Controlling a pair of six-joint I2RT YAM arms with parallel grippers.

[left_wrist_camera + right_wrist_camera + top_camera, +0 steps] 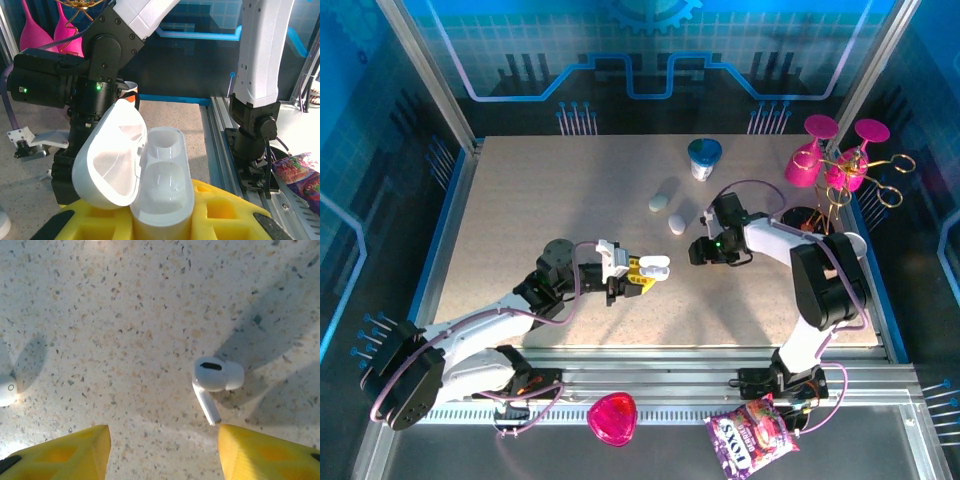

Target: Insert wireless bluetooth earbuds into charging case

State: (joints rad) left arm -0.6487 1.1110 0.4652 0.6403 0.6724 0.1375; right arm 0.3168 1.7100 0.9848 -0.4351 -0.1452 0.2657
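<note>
Nearest, my left end effector (636, 271) is clamped on the charging case (160, 180), lid open, cavities exposed to receive buds. Beyond the case, to its right, my right end effector (160, 450) hovers with jaws parted over an earbud (214, 382) lying on the tabletop (125, 315), placed for pickup.

My speckled counter (520, 220)
Far of centre lie a lidded cup (704, 158) and two white earbuds.
</note>
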